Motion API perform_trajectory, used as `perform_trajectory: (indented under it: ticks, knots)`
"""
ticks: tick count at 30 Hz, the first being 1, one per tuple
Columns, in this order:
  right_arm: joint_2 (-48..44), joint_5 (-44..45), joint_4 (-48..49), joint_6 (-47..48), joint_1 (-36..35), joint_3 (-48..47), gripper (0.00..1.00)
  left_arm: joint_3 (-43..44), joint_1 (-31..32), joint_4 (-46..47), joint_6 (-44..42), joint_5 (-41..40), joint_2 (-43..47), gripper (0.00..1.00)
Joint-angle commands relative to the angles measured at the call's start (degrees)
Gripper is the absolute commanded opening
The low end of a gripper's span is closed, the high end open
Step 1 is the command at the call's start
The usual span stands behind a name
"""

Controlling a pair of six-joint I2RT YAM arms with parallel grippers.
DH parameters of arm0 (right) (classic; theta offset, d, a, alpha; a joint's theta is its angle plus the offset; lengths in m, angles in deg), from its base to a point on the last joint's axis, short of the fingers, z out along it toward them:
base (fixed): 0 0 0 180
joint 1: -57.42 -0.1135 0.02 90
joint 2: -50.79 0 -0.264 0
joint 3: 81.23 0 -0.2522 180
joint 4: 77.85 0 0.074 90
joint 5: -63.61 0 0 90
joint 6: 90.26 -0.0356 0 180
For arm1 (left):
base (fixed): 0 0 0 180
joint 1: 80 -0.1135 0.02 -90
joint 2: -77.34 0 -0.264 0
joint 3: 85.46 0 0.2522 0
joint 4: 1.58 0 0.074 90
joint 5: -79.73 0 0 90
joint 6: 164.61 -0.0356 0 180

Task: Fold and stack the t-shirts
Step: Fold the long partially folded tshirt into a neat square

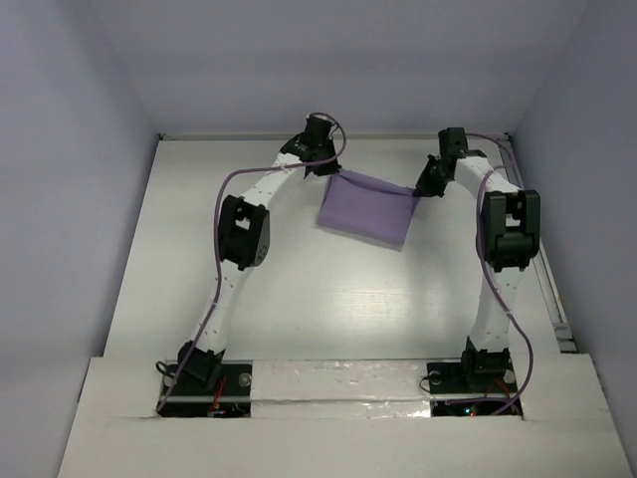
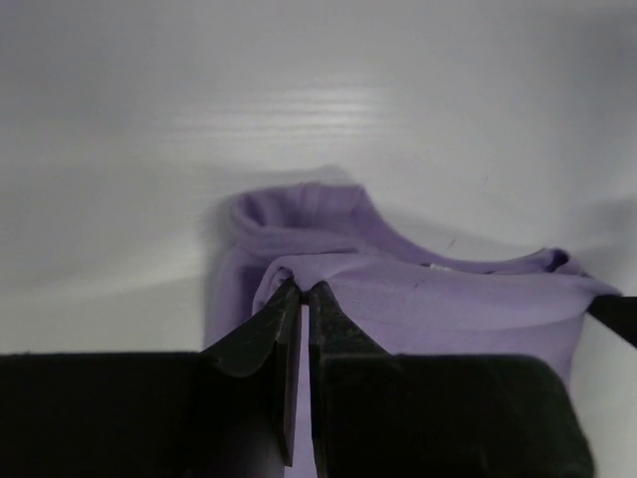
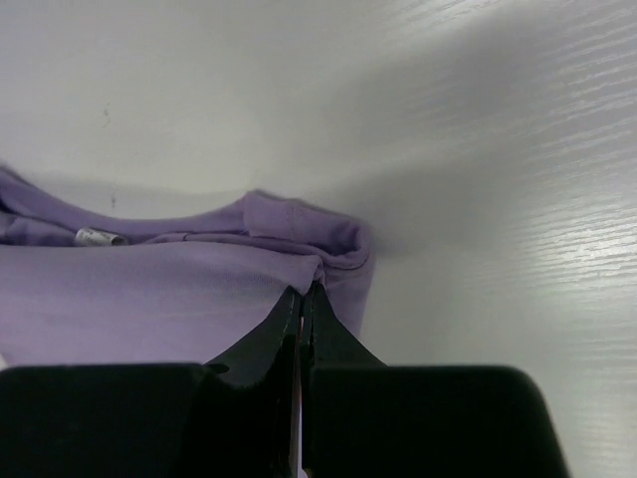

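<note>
I have my left arm stretched far forward, elbow raised, with the left tool (image 2: 302, 287) clenched on one top corner of the t-shirt (image 1: 366, 207). The lavender cloth spans between both arms over the far surface (image 1: 299, 309). The right tool (image 3: 307, 289) pinches its other corner.

A lavender t-shirt (image 1: 366, 207) rests on the white table (image 1: 299, 299)

The tabletop (image 1: 328, 319) is white with a faint wood grain. Plain pale walls enclose it: the back wall (image 1: 328, 60) at its far edge, the left wall (image 1: 60, 219) and right wall (image 1: 592, 179) along its sides. A glossy white strip (image 1: 338, 383) borders its near edge. Soft light reflects near its centre.
</note>
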Motion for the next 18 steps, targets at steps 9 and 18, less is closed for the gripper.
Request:
perform_trajectory:
  ticks: [9, 18]
  knots:
    - [1.6, 6.0, -3.1, -1.2, 1.0, -7.1, 0.46, 2.8, -1.7, 12.5, 2.1, 1.1, 1.4, 0.37]
    - [-14.5, -1.6, 2.9, 0.1, -2.8, 4.5, 0.33, -25.0, 0.1, 20.1, -2.5, -1.5, 22.6, 0.46]
